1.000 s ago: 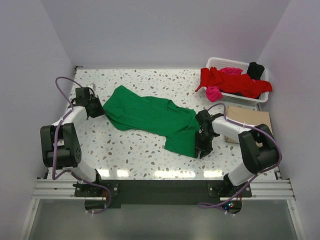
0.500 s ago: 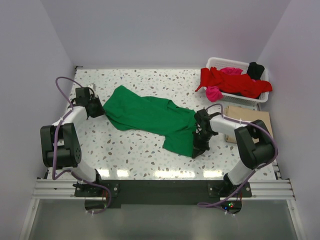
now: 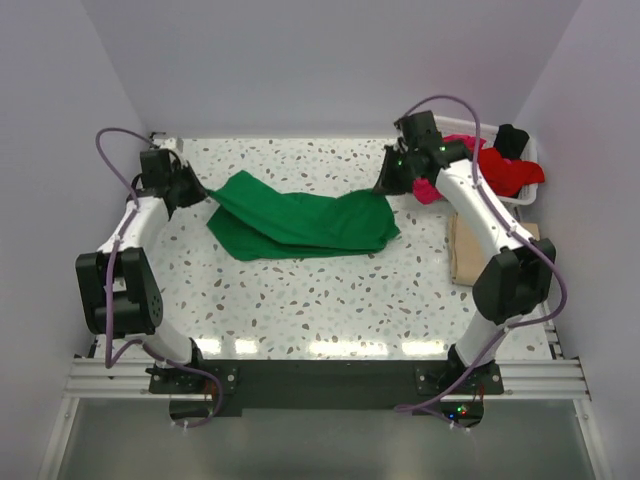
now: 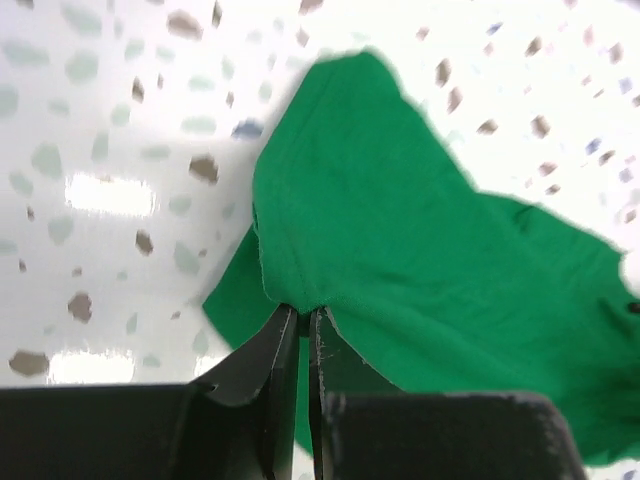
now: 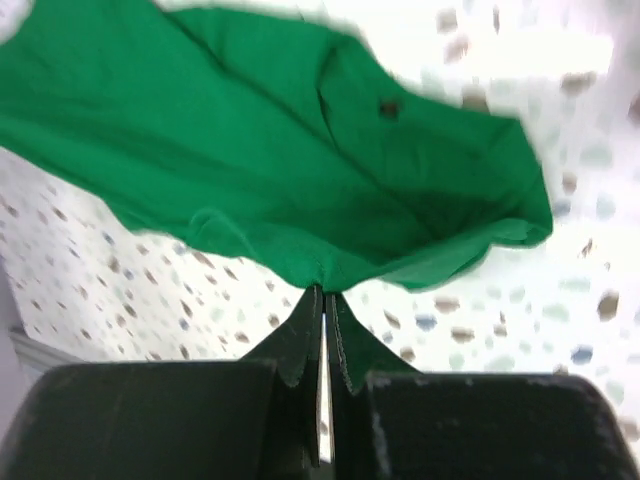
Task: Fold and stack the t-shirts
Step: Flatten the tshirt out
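Bright green cloth t-shirt [image 3: 300, 220] partly lifted off the speckled bench [image 3: 300, 300].
Left pincer [image 3: 192, 192] and right pincer [image 3: 384, 186] each clamp an edge, lifting it up; red, magenta and black shirts [image 3: 505, 172] lie unfolded in the white lattice basket [image 3: 522, 197].

T-shirt [image 3: 300, 222] centre of table [image 3: 300, 300]; basket [image 3: 522, 198] holding shirts [image 3: 505, 172] at far right

At the lower centre of the frame the left gripper [image 4: 303, 312] pinches a bunched edge of the green t-shirt [image 4: 420, 250], its jaws nearly together; the cloth spreads rightward over the speckled white table [image 4: 110, 130]
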